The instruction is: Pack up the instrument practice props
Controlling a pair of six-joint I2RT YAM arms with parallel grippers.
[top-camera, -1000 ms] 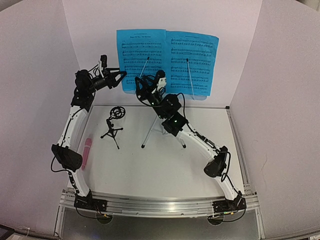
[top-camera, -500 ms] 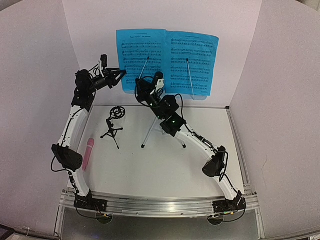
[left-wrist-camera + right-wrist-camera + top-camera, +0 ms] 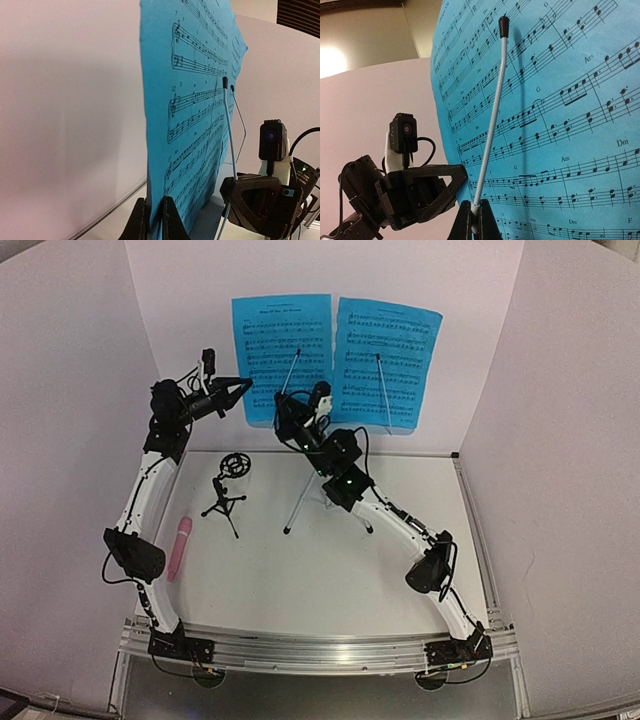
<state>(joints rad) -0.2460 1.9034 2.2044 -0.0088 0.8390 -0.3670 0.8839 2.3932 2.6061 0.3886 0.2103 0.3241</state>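
Before the white wall, left claw pinches the upright blue page edgewise; right claw clamps the upward-pointing holder wire.

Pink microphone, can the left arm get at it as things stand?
Probably not yet: the left gripper is shut on the left blue page, so it must let go first. The pink microphone lies uncovered, close beside that arm's elbow.

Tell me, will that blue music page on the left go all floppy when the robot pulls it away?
Probably floppy: the left page looks paper-thin, and its top edge looks wavy. It likely weighs almost nothing, since the left gripper pinches just its edge. It might tear or crease if tugged while the thin wire lies across it.
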